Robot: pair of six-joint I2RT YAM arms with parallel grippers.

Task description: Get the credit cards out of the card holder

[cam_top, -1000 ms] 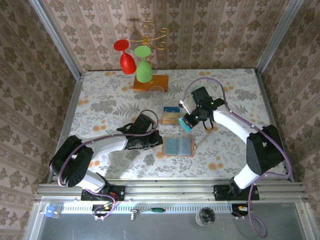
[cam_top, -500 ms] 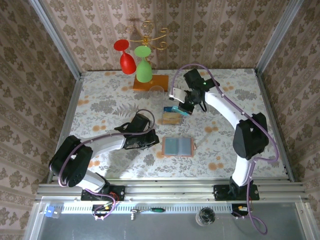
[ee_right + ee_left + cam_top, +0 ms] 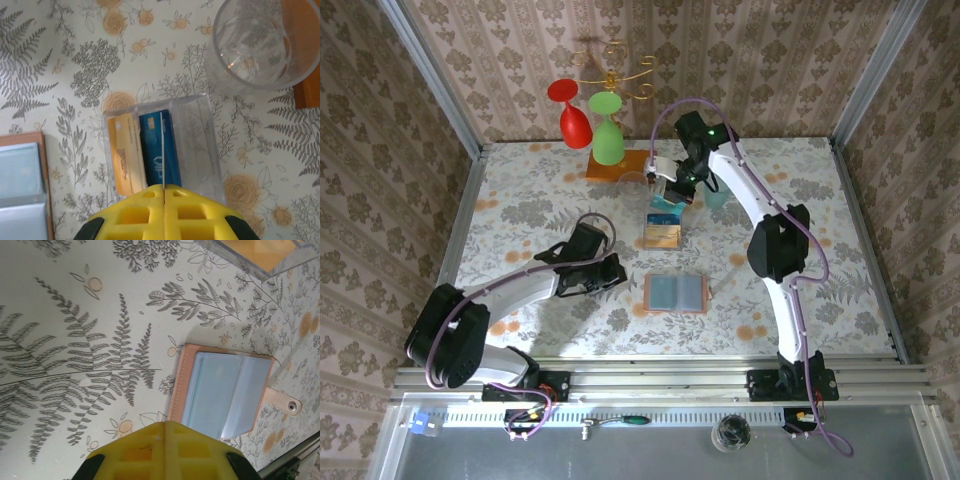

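Find card holder [image 3: 675,293] lying open and flat on counter [image 3: 520,210], grey-blue pockets facing up, salmon border all round, snap tab sticking out from one side.

Note left pincer [image 3: 616,272] low over counter, just left of holder and apart from it. In left wrist view, see holder ahead of the yellow fingers and off to their right. Record left pincer fully closed, fingers meeting at a seam, nothing gripped.

Locate right pincer [image 3: 670,192] toward far side of counter, well apart from holder, above a clear tray [image 3: 200,145]. Record it closed on a teal card [image 3: 665,201]; in right wrist view, read that card as a thin edge-on line rising from the finger seam.

Count two credit cards [image 3: 125,155] lying side by side in tray: tan-orange on the left, blue on the right in that view. Spot holder's corner at lower left of same view, near tray, not touching.

Log clear glass [image 3: 260,45] standing just beyond tray, beside orange wooden base [image 3: 620,165] of rack [image 3: 610,65] with red and green glasses hanging upside down.
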